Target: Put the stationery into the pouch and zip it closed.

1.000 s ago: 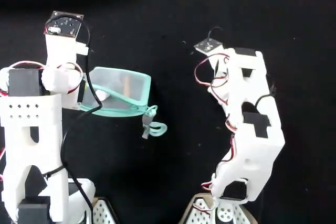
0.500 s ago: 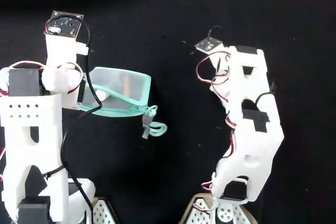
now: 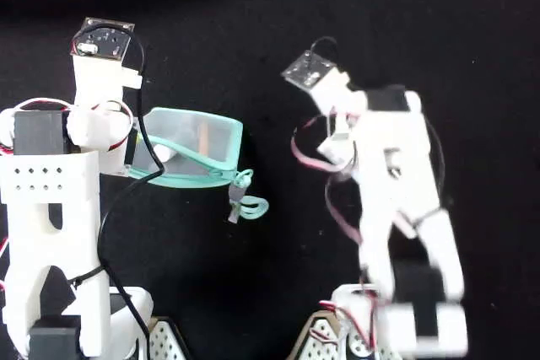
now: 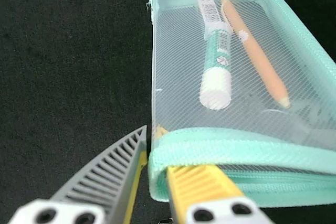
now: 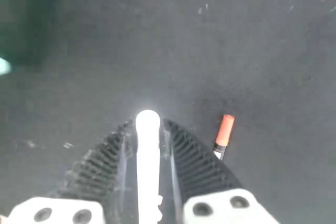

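Left gripper clenched on the zip edge of the mesh pouch, in the table's left half. Inside, a green-labelled tube, print illegible, and an orange pencil lay side by side, both running away from the zip edge. Right gripper grasped a white stick over open table, with an orange-capped pen beside it.

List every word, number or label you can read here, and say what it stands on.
Label on the green-and-white tube inside the pouch: there is print, but it is too blurred to read.
Orange pencil: no readable print.
White stick and orange-capped pen: no print visible.
Nothing legible in any view.
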`<move>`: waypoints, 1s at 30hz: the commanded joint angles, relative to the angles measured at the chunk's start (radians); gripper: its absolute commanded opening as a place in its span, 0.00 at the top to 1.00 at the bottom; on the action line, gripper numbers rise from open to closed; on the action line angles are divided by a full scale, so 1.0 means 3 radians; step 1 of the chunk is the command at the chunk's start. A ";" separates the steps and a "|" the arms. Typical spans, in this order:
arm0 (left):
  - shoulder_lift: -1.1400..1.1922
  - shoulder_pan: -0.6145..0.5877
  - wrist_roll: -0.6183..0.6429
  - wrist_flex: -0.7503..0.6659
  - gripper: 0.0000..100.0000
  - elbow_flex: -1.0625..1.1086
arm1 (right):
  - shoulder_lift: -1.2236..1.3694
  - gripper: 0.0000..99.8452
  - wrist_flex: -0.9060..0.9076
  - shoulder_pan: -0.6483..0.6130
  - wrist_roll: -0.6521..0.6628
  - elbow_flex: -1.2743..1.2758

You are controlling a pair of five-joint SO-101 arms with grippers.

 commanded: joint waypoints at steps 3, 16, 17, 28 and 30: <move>-0.0005 0.0013 -0.0031 0.0005 0.97 0.0028 | -0.1557 0.99 0.0179 -0.0609 -0.0343 0.0289; -0.0015 0.0018 -0.0031 0.0005 0.97 0.0059 | -0.3695 0.99 -0.0598 -0.2112 -0.1596 0.0274; -0.0026 0.0018 -0.0031 0.0005 0.97 0.0059 | -0.3762 0.99 -0.0742 -0.2276 -0.1667 0.0274; -0.0010 0.0013 -0.0031 0.0005 0.97 0.0069 | -0.3808 0.99 -0.1990 -0.3253 -0.1698 0.0826; -0.0015 0.0013 -0.0031 0.0005 0.97 0.0069 | -0.3813 0.99 -0.2230 -0.3268 -0.1698 0.1097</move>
